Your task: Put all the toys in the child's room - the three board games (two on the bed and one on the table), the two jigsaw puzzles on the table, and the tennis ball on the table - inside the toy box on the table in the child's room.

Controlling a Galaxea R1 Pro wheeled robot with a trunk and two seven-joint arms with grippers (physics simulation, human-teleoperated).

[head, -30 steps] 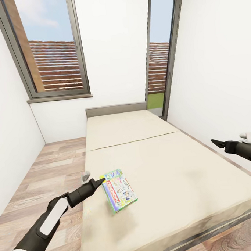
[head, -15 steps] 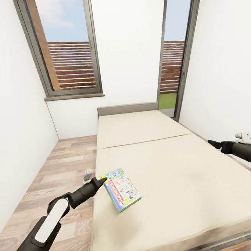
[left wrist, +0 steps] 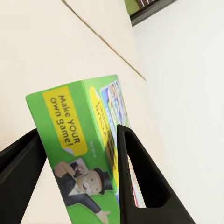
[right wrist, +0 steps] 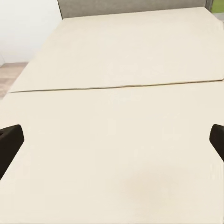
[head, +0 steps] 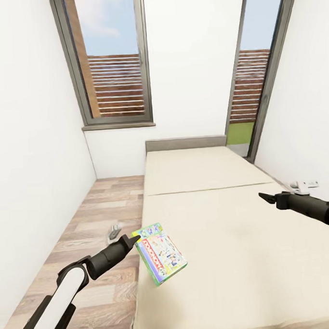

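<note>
Left gripper point(head: 133, 240) clamps one green-white flat board game box point(head: 160, 253) over the cream bed's point(head: 246, 256) seven-o'clock edge; right gripper point(head: 262, 197) spread wide, empty, above open mattress.

Bedroom at home: bed point(head: 225, 219), windows point(head: 113, 66), wood floor point(head: 91, 231).

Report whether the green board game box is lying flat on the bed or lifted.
Lifted and tilted: the green printed game box is clamped between the left gripper jaws, hanging past the beige bed's edge.
</note>
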